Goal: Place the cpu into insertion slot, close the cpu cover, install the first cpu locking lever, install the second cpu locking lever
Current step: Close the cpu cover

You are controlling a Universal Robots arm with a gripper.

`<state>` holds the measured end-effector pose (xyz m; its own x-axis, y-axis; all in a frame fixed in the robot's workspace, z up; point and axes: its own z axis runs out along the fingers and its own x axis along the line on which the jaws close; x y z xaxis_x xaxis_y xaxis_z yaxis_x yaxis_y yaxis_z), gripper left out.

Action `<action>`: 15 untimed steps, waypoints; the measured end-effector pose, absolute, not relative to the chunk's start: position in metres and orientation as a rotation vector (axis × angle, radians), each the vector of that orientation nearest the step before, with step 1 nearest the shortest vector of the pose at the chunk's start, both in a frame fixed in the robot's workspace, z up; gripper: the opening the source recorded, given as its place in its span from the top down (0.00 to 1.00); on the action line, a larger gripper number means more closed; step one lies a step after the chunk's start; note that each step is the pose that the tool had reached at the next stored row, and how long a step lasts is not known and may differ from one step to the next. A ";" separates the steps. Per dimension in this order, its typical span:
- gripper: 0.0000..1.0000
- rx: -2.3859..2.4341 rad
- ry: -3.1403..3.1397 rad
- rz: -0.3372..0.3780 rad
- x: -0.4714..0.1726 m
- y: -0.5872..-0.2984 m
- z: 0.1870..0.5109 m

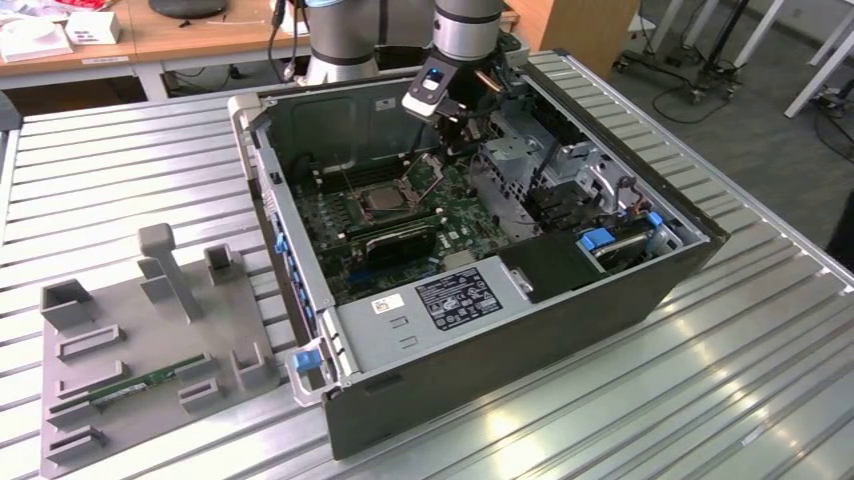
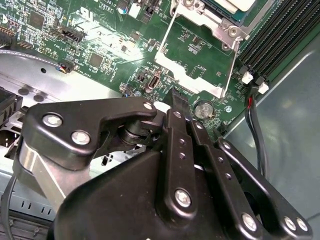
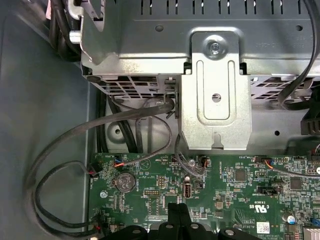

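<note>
The open computer case (image 1: 534, 330) lies on a metal table. My gripper (image 1: 451, 148) hangs inside it over the green motherboard, near the back wall, beside the insertion slot (image 1: 380, 203). In both wrist views its black fingertips (image 2: 176, 97) (image 3: 178, 210) are pressed together with nothing between them, just above the board. In the second wrist view the cpu (image 2: 235, 5) sits in the slot with its silver-tan face up. The cpu cover (image 2: 215, 90), a silver frame, stands swung open beside it, with green board showing through its window.
A grey perforated drive cage (image 3: 215, 75) (image 1: 514, 165) rises close beside the gripper. Black cables (image 3: 60, 150) loop along the case floor. Memory slots (image 2: 280, 35) flank the socket. A grey fixture tray (image 1: 134, 350) holding a memory stick (image 1: 147, 383) lies at the exterior view's left.
</note>
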<state>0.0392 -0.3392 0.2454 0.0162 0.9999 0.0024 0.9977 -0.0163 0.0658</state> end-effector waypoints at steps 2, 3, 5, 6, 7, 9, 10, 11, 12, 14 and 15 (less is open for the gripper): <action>0.89 2.206 2.171 0.074 0.039 -0.339 0.245; 0.89 2.206 2.171 0.074 0.038 -0.339 0.245; 0.89 2.207 2.171 0.074 0.038 -0.339 0.245; 0.89 2.207 2.171 0.074 0.038 -0.339 0.245; 0.89 2.207 2.171 0.074 0.037 -0.339 0.245; 0.89 2.207 2.171 0.074 0.036 -0.339 0.245; 0.89 2.206 2.171 0.074 0.036 -0.339 0.245; 0.89 2.206 2.171 0.074 0.035 -0.339 0.245; 0.89 2.206 2.171 0.074 0.035 -0.339 0.245; 0.89 2.206 2.171 0.074 0.034 -0.339 0.245; 0.89 2.206 2.171 0.074 0.034 -0.339 0.245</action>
<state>0.0342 -0.3388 0.2452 0.0159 0.9999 0.0024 0.9977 -0.0161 0.0658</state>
